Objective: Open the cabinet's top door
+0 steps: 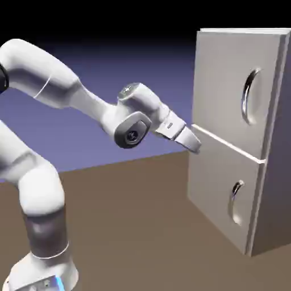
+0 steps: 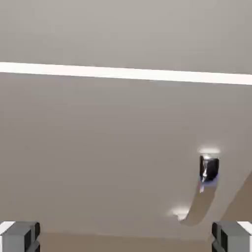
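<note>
Behind everything a plain blue-violet backdrop is seen, with a brown table top (image 1: 131,216) spread beneath it. On that surface the tall pale grey-white boxy cabinet (image 1: 227,187) is stood facing the arm, so that both flat fronts are offered to a level approach. Its larger upper panel, the top door (image 1: 227,85), is shut flush, and it lies above the jaws' line rather than straight ahead of them. The white jointed robot arm (image 1: 51,85) is stretched at a downward slant toward the cabinet front, and the pale two-finger gripper (image 1: 195,142) is brought close before the seam (image 2: 123,73) between the two doors, seemingly short of contact. The jaws are spread as wide as they go, with nothing between them, presumably to admit a handle. The long curved silver handle (image 1: 250,96) sits above and beyond the jaws; the smaller curved handle (image 2: 204,189) of the lower door (image 1: 219,187) lies ahead of them, toward the right fingertip (image 2: 231,237) in the hand view. A lift to the upper handle is judged still needed.
</note>
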Controlling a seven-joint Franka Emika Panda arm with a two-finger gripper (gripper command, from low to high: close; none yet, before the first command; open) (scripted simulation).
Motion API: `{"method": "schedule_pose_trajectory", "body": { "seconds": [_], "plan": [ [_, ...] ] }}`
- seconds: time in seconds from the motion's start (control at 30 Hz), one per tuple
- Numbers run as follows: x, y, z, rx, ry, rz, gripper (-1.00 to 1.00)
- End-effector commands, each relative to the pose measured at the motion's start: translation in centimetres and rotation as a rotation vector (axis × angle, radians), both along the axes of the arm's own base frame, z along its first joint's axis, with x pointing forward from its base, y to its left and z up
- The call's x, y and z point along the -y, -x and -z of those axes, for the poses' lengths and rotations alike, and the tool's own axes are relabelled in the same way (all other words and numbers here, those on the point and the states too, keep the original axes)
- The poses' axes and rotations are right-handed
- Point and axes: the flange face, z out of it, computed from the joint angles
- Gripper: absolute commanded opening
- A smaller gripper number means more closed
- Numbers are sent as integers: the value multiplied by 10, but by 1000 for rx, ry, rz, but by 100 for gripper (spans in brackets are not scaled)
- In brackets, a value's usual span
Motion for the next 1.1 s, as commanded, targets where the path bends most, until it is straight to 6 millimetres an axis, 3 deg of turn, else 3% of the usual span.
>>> {"method": "schedule_pose_trajectory", "body": {
  "seconds": [0.0,0.53,1.07],
  "plan": [
    [-3,-1,-6,12,1,-5,0],
    [-26,0,-83,214,16,-50,0],
    [-9,4,-122,424,6,-44,0]
  ]
}}
